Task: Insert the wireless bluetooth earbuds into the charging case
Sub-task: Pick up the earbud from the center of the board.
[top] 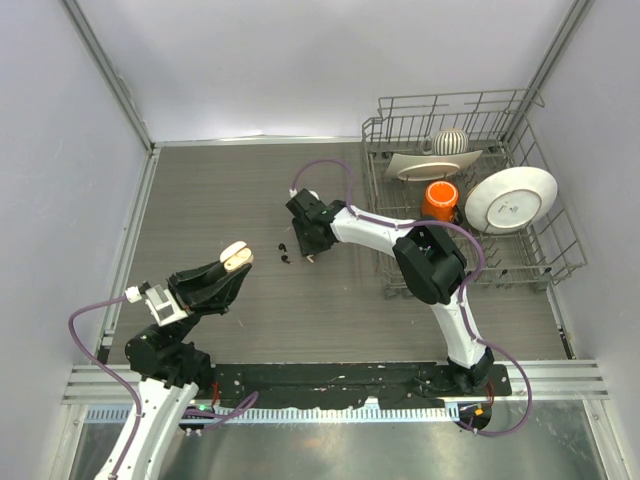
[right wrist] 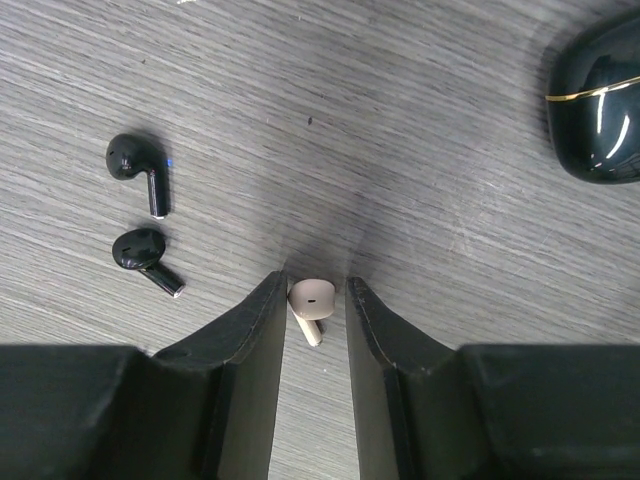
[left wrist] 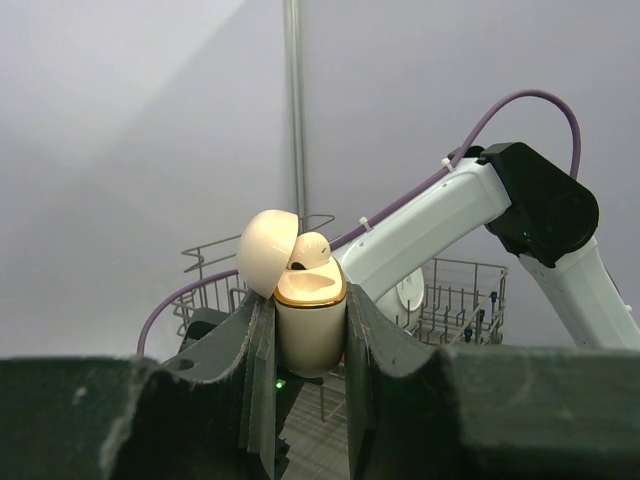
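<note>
table [top: 250,190]: grey wood-grain, everything loose lies mid-table
rack [top: 452,100]: wire, far right, holds dishes; not part of the job
left gripper [left wrist: 308,310]: clamped on the white case [left wrist: 310,335], held up off the table, upright
white case: lid [left wrist: 268,250] flipped open to one side; seated bud [left wrist: 311,248] already in one slot, the other slot hidden from this angle
right gripper [right wrist: 315,283]: down at the table, jaws a little apart, straddling the white bud [right wrist: 312,296]; thin gap shows on one side, no clamp visible yet
black case [right wrist: 598,100]: on the table, lid shut, well apart from the right gripper
black buds [right wrist: 138,165]: pair [right wrist: 145,252] lying loose side by side, near the right gripper, untouched
white bud: flat on the table between the jaws, head up-frame, stem pointing back toward the wrist
handling: judging by looks, very light, hard, glossy, rounded, so likely to squirt or roll out of a pinch
grip: take it across the head, stem left free so it can drop into the slot
risk: a skewed pinch tilts the stem and it won't line up with the case
</note>
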Tool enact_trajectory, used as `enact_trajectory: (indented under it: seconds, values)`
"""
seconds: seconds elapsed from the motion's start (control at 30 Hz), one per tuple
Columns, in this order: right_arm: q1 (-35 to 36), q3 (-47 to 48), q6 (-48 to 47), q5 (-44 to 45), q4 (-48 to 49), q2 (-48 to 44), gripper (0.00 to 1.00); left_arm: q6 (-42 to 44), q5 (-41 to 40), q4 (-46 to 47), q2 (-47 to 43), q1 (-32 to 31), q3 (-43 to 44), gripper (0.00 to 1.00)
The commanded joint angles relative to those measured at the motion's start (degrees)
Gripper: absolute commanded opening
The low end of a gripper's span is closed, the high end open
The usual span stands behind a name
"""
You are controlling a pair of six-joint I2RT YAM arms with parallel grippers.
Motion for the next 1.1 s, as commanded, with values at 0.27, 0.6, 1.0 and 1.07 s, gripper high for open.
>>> enact_trajectory:
  seconds: [0.27, 0.6, 1.0, 1.07]
  values:
    - [0.41, 2.27, -0.06, 1.58, -0.95, 0.98, 0.35, 0.07, -1.06, 0.51, -0.65, 0.04, 0.94, 0.0]
    - [0.32, 2.36, 0.2, 1.41, -0.6, 0.45, 0.17, 0.24, -1.15, 0.07, -0.83, -0.05, 1.03, 0.0]
    - [0.32, -4.74, -0.24, -2.28, 8.09, -8.14, 0.03, 0.42, -1.33, -0.02, -0.57, -0.05, 1.29, 0.0]
    - [0.41, -7.91, 0.11, -2.37, 13.17, -11.4, 0.01, 0.42, -1.76, -0.02, -0.57, 0.04, 1.2, 0.0]
